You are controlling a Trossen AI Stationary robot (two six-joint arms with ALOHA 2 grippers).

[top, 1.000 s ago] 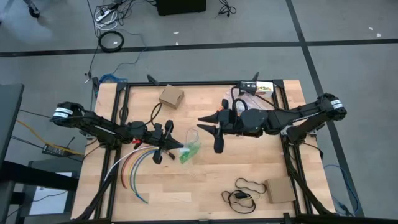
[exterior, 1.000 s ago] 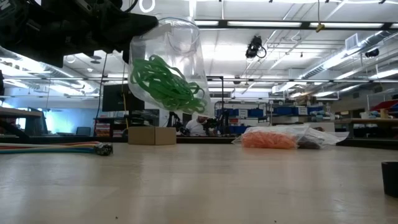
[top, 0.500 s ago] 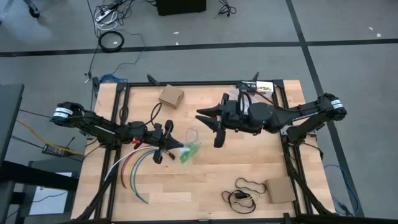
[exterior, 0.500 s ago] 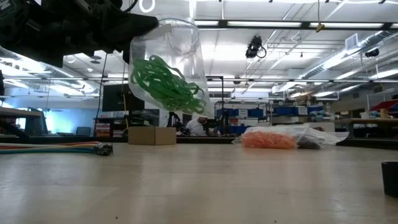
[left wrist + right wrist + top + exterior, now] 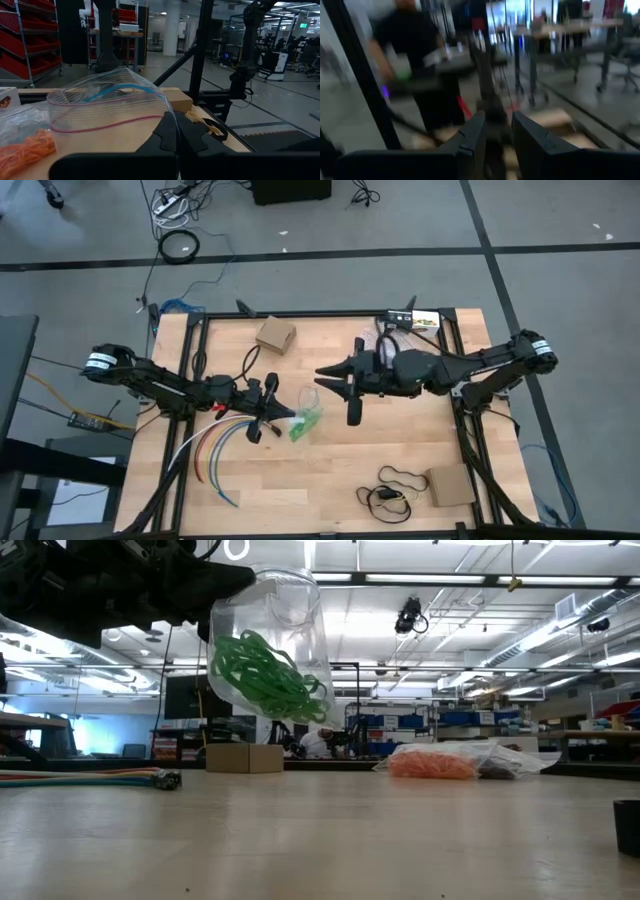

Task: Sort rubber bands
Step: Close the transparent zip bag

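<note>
High view shows the left gripper over the middle of the bench, clamped on the mouth edge of a clear zip bag that hangs clear of the board; green rubber bands sit bunched inside it, as the low view confirms; neither bag nor arm has shifted over the last second. Right gripper is raised near the bench's centre, just beyond the bag's open mouth; within that second it swung a little toward the far edge and returned; its fingers stand partly apart, and nothing is visible between them. Orange rubber bands lie in a second clear bag on the board toward the far right corner, with a dark heap beside them; a coiled black cable rests near the front edge by a cardboard box. Judgement: green sort is largely bagged; right arm appears between fetches; dark loops by the front edge are a cable, not bands to sort.
</note>
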